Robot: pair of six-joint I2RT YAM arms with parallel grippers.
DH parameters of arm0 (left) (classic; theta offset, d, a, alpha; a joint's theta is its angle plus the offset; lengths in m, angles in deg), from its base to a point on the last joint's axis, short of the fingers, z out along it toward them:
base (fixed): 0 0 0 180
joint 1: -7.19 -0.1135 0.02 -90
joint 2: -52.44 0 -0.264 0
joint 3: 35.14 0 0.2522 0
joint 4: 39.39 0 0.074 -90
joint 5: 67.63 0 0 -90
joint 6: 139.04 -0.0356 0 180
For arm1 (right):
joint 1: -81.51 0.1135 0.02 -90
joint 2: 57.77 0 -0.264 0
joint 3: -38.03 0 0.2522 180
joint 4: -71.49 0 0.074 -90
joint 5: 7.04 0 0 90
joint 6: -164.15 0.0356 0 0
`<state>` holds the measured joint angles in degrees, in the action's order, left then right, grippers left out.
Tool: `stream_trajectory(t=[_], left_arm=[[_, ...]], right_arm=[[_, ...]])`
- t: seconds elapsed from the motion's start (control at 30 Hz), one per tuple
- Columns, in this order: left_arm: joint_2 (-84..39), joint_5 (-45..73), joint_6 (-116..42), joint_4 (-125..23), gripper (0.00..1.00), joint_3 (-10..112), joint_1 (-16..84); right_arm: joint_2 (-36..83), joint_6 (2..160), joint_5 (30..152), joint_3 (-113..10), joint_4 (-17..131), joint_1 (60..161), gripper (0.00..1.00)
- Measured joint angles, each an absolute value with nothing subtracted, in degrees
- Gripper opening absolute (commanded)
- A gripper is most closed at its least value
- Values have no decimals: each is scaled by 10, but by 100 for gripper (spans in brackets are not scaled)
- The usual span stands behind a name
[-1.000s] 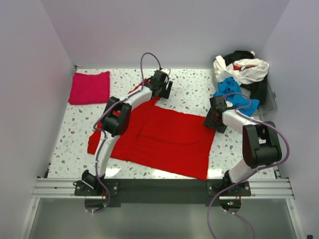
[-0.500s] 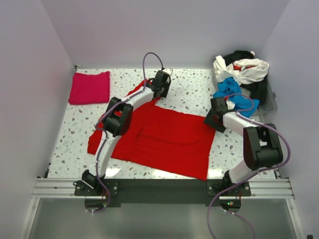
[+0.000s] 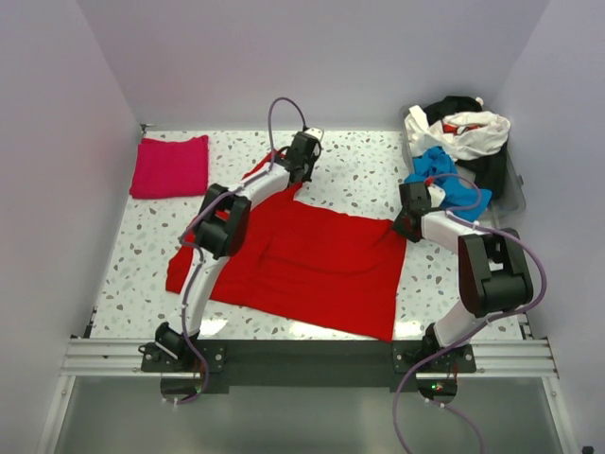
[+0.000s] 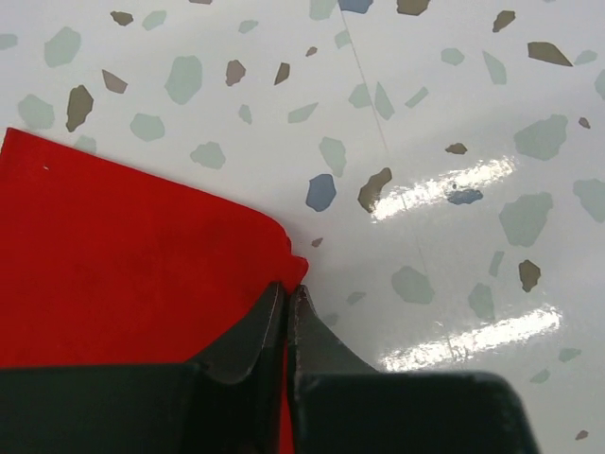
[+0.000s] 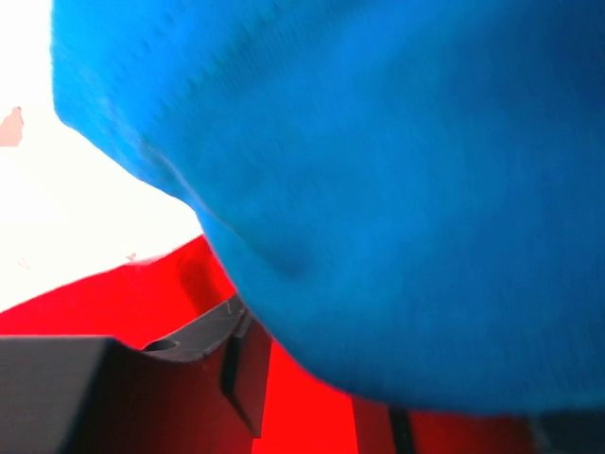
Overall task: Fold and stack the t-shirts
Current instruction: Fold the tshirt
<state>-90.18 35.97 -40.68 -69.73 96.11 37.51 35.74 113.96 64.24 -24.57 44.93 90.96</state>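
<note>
Red t-shirt point(image 3: 312, 265) spread open on the middle of the terrazzo table point(image 3: 364, 170), faintly creased.
Left wrist view shows the left gripper point(image 4: 286, 293) clenched on its corner hem. A blue t-shirt point(image 5: 378, 189) fills the right wrist view, but the right gripper point(image 3: 413, 213) is closing on the red t-shirt's edge. A folded magenta t-shirt point(image 3: 170, 166) lies far left.

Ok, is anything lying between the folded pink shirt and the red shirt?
No. Only bare speckled tabletop separates the pink shirt from the red shirt, as the top external view shows.

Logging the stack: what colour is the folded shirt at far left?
The folded shirt is magenta-pink; top external view.
</note>
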Motion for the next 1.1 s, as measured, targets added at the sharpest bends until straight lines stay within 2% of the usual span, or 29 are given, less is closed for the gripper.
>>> stream_trajectory(t=[0.1, 0.17, 0.27, 0.6, 1.1], left_arm=[[-902, 364, -407, -700, 0, 962, 367], [-902, 366, -405, -702, 0, 962, 360], [-902, 367, -401, -700, 0, 962, 348], [-842, 368, -381, -696, 0, 919, 334], [-534, 459, -345, -654, 0, 591, 335]], right_arm=[[364, 1134, 644, -251, 453, 909, 25], [369, 1128, 647, -256, 454, 909, 11], [375, 1120, 651, -262, 455, 909, 0], [369, 1081, 691, -266, 438, 910, 0], [279, 1015, 727, -269, 280, 922, 0]])
